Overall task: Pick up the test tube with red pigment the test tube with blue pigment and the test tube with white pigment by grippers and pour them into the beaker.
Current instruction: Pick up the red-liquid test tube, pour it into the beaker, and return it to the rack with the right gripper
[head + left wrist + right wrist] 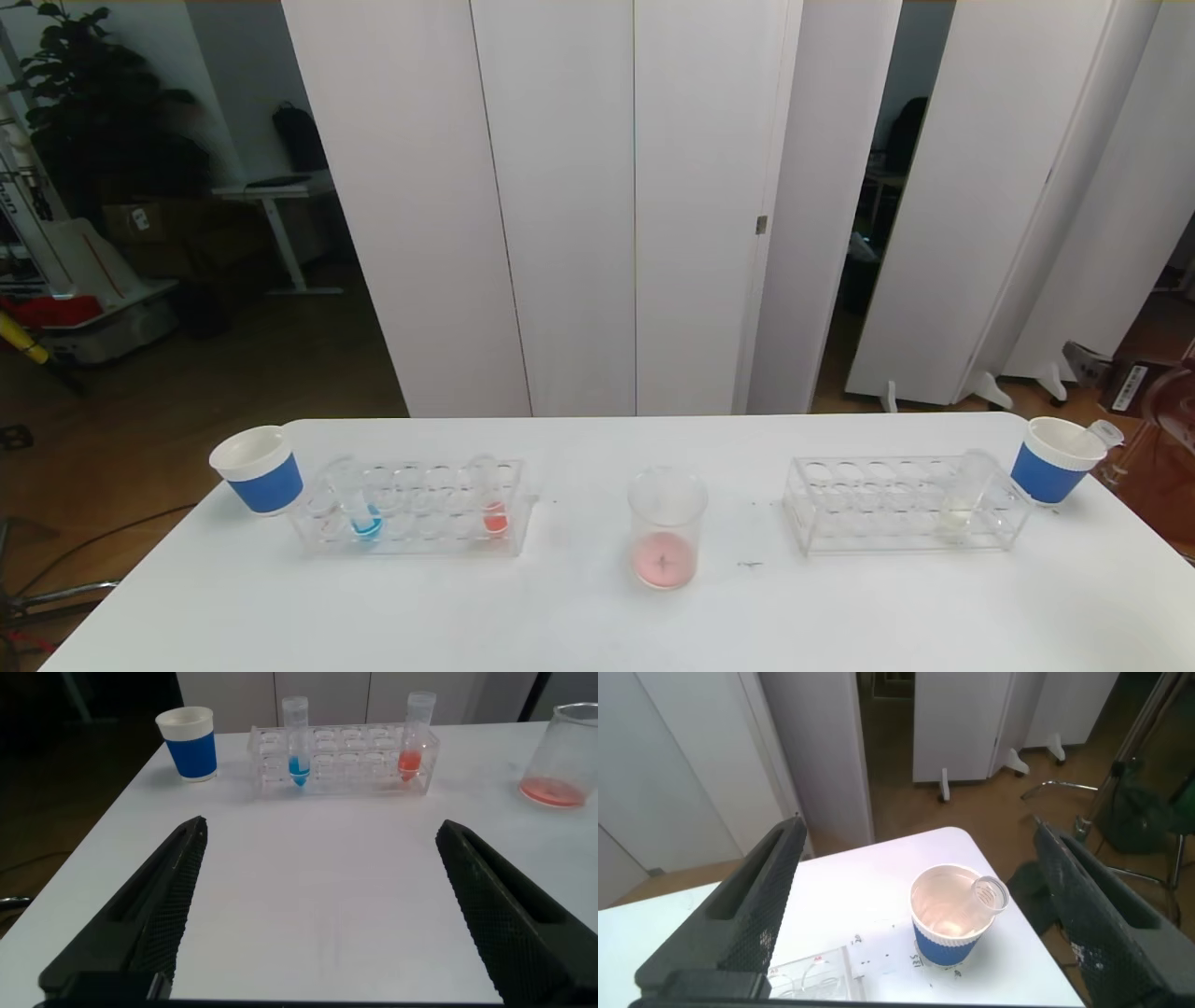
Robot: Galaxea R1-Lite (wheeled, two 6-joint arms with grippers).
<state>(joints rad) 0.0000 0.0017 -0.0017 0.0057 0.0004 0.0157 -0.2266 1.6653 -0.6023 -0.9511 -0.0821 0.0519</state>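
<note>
The test tube with blue pigment (364, 518) (297, 739) and the test tube with red pigment (493, 509) (416, 737) stand upright in the left clear rack (411, 532). The test tube with white pigment (962, 499) stands in the right rack (887, 509). Between the racks is the beaker (665, 527) (561, 756), with a thin pinkish-red layer at its bottom. My left gripper (321, 829) hangs open over bare table, short of the left rack. My right gripper (919, 829) is open above the table's right far corner. Only the right gripper shows in the head view.
A blue paper cup (260, 469) (190, 743) sits left of the left rack. Another blue cup (1060, 460) (954, 917) stands by the right far corner, with an empty clear tube (990, 894) leaning in it. White partitions stand behind the table.
</note>
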